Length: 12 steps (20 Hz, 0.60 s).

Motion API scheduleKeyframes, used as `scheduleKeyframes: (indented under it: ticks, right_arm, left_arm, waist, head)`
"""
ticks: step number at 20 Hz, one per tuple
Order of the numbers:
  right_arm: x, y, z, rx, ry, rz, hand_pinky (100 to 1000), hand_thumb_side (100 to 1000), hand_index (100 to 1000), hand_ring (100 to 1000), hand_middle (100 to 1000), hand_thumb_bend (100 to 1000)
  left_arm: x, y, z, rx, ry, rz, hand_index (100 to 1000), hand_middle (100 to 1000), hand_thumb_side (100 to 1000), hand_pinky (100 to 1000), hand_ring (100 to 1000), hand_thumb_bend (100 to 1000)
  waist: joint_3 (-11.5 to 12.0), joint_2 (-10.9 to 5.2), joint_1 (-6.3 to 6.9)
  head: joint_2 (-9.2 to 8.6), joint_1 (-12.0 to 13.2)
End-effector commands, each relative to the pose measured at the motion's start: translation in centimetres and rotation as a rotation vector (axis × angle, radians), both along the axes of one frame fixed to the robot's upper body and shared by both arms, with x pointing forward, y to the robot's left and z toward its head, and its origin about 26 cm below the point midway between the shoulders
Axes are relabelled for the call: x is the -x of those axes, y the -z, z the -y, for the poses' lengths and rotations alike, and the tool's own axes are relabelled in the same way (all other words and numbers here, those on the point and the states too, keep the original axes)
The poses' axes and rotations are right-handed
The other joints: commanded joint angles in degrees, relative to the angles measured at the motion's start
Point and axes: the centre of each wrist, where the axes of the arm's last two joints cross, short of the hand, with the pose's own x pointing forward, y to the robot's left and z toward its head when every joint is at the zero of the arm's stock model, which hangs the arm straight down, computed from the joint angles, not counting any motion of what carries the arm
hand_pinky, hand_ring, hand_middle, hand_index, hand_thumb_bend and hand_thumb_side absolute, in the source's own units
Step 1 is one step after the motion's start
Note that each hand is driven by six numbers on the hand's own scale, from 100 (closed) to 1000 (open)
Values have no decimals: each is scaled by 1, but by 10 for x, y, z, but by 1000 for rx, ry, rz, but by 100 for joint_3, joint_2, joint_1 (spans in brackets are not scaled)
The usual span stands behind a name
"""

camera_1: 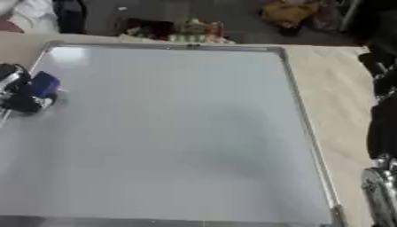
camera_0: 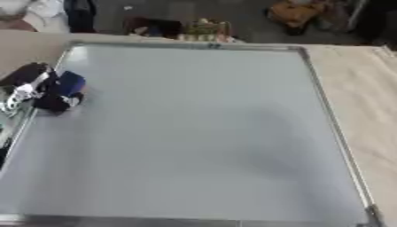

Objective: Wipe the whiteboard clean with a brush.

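My left hand (camera_0: 40, 91), fingers curled round the blue block-shaped brush (camera_0: 68, 84), sits at the left edge of the large metal-framed whiteboard (camera_0: 194, 133). The whole board lies to its right; the right arm is at the far side, fingers partly in view.

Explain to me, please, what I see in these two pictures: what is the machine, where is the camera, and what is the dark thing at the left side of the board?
Both pictures come from one stereo camera in the head of a humanoid robot, looking down at its work. A large whiteboard with a metal frame lies flat on a light cloth-covered table; I see no marks on it. At the board's left edge, the black left robot hand has its fingers curled round a blue brush, which rests on the board. At the right edge of the right eye view, dark parts of the right arm show; its hand is partly in view.
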Motion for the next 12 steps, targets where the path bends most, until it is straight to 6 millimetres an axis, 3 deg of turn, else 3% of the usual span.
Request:
scheduleKeyframes:
  ticks: [1,12]
  right_arm:
    - [2,-7,2,15,3,21,920,880,866,909,582,230]
    - [2,-7,1,12,2,21,921,874,867,909,581,228]
  left_arm:
    - [1,-7,-14,0,-31,-13,100,228,357,519,473,314]
    - [0,-7,-9,-23,-6,-72,100,258,362,541,497,328]
  waist:
    - [8,-102,-9]
    - [-4,-76,2]
  head:
    - [-52,-1]
    - [-90,17]
